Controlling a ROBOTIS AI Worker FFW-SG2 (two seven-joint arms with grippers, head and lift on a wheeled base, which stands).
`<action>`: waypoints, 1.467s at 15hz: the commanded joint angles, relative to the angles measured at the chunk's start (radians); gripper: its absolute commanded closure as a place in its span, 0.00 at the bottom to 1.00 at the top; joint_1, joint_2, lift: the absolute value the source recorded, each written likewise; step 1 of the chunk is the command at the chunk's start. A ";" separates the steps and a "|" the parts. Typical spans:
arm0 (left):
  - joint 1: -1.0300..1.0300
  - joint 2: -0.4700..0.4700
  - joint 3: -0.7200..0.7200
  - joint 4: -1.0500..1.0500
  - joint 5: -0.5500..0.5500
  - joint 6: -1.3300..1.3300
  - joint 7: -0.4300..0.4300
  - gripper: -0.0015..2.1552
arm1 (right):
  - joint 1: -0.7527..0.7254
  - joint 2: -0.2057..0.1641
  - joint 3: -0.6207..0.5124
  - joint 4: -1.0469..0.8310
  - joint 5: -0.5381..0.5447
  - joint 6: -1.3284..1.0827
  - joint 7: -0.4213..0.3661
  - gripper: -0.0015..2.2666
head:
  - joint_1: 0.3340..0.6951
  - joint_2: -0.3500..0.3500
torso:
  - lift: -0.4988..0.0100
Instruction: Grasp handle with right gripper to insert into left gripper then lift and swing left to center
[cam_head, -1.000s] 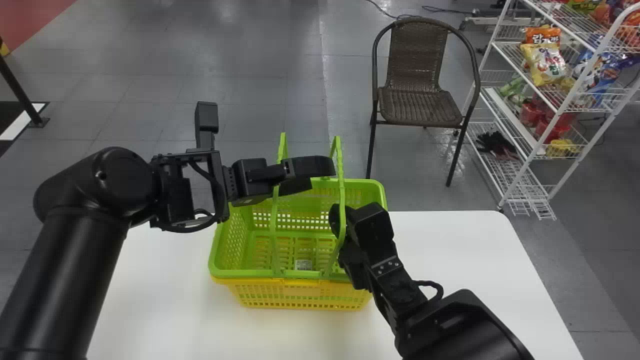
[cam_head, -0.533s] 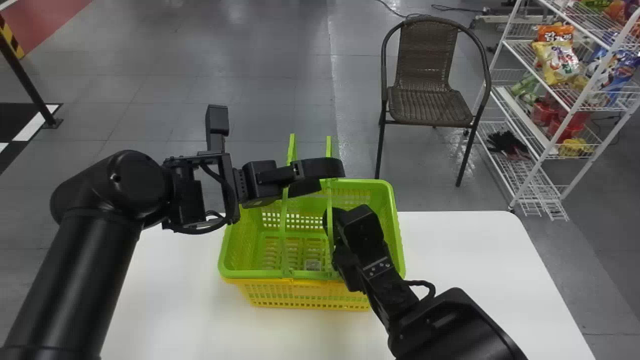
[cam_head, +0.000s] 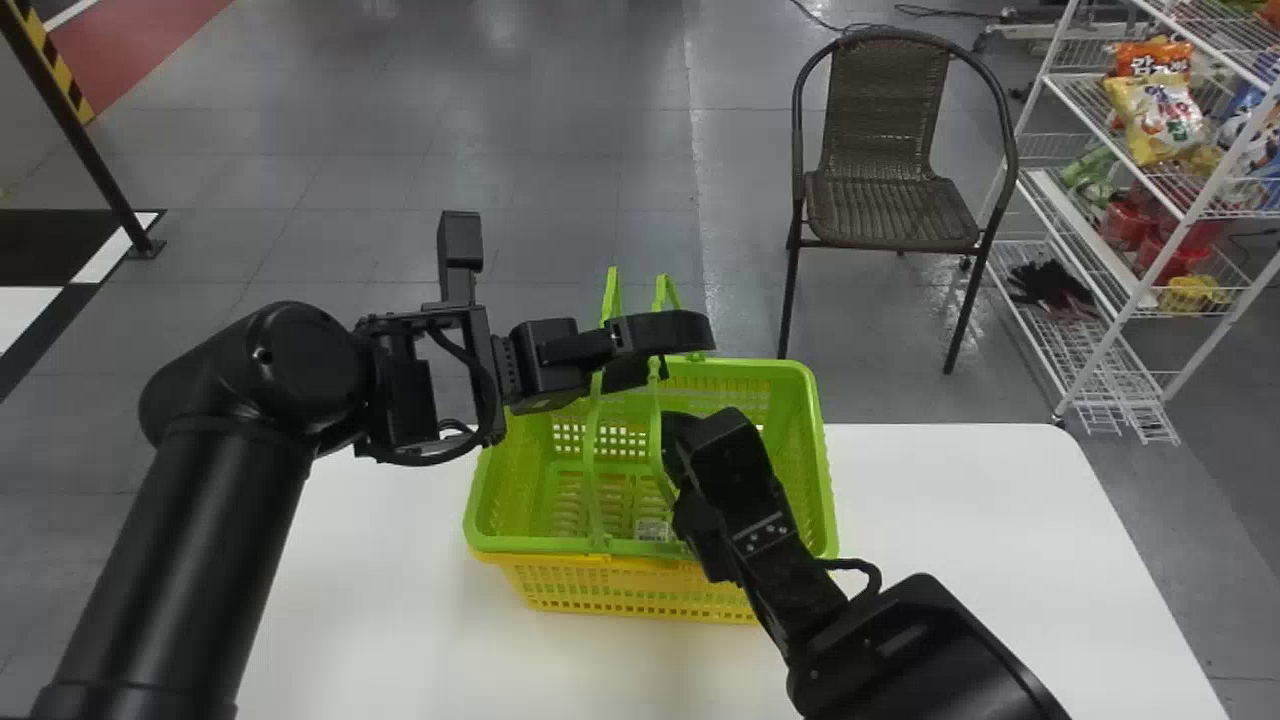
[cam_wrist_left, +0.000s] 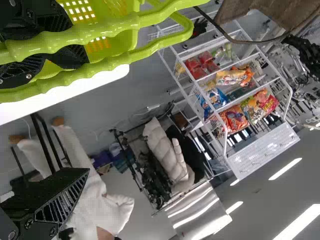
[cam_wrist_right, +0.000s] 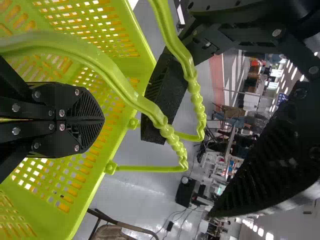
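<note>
Two handles closer together than before, over green basket.

2 handles across left hand's opening

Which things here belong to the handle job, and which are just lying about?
Job:
- green basket
- its handles
- left gripper
- right gripper
- white table underneath

Lying about:
- chair
- wire rack
- snack bags

Unclear: yellow basket beneath.
</note>
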 joint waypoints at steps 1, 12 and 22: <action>0.000 -0.001 0.003 0.014 0.003 0.000 -0.001 0.03 | 0.037 -0.010 -0.048 -0.048 -0.014 -0.004 0.000 0.94 | 1.00 0.51 | 0.98; -0.029 -0.014 -0.012 0.090 0.023 -0.034 -0.012 0.03 | 0.428 -0.074 -0.410 -0.273 -0.136 -0.308 0.032 0.93 | 1.00 0.25 | 0.98; -0.049 -0.022 -0.020 0.120 0.006 -0.037 -0.018 0.16 | 0.537 -0.062 -0.460 -0.143 -0.215 -0.642 0.035 0.08 | 1.00 0.11 | 0.98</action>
